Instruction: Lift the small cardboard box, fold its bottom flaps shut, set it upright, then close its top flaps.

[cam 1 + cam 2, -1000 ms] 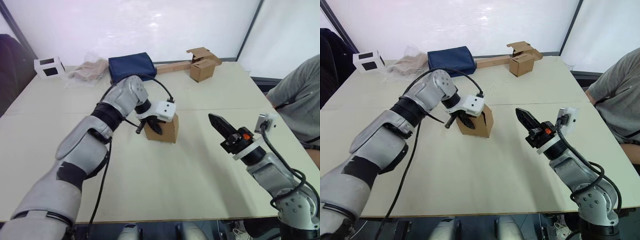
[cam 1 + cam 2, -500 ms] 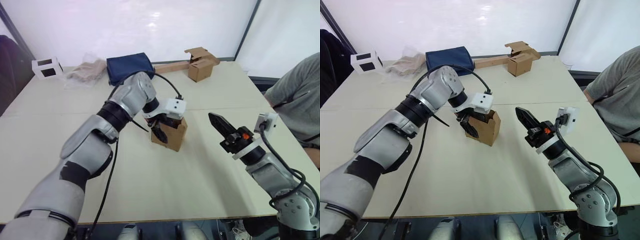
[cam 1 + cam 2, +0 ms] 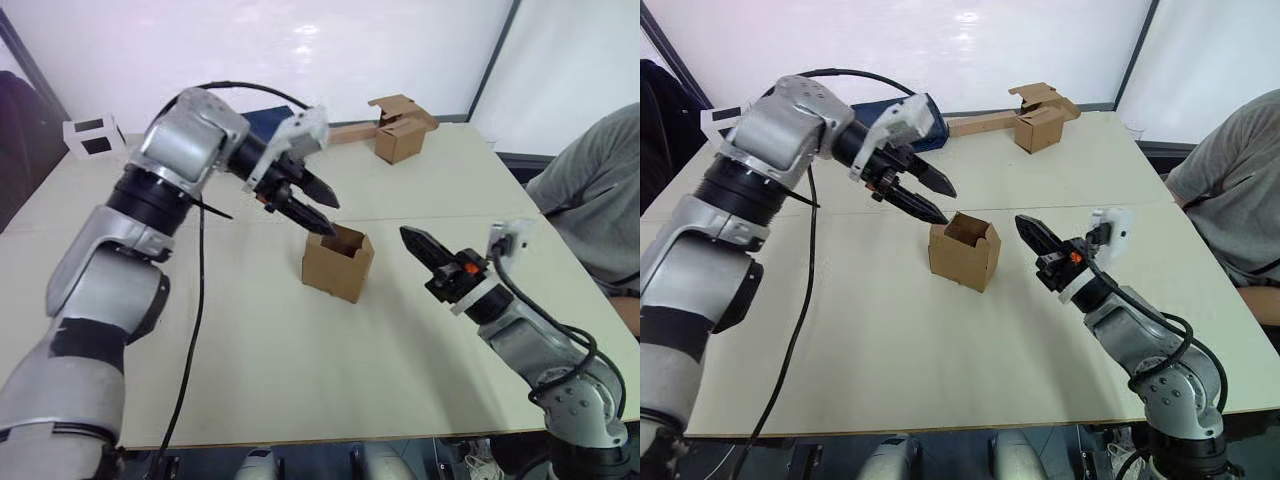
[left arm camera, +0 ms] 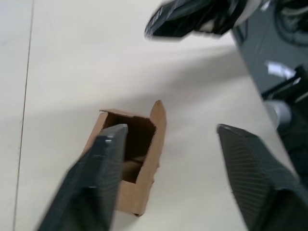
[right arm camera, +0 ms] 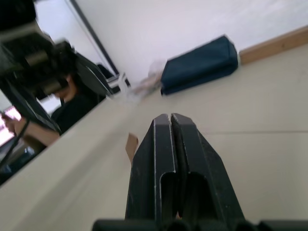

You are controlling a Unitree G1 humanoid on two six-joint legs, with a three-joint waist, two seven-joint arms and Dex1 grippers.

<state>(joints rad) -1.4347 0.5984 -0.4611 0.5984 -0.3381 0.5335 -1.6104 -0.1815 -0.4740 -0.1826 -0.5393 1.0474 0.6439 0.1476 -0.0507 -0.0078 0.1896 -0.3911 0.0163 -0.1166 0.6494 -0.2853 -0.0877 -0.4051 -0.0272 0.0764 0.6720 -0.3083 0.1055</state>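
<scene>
Left eye view: the small cardboard box [image 3: 338, 263] stands upright at frame centre on the bench [image 3: 300, 360], top flaps [image 3: 345, 238] open. The left gripper [image 3: 318, 208] hovers above it, fingers spread.

Right wrist view: the right gripper [image 5: 171, 120] has its fingers pressed together, near the box.

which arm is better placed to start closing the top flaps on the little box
Left, probably. The left end effector hangs open just above the small cardboard box, which stands upright with its top flaps up. The right end effector is shut, level with the box and off to its side.
</scene>
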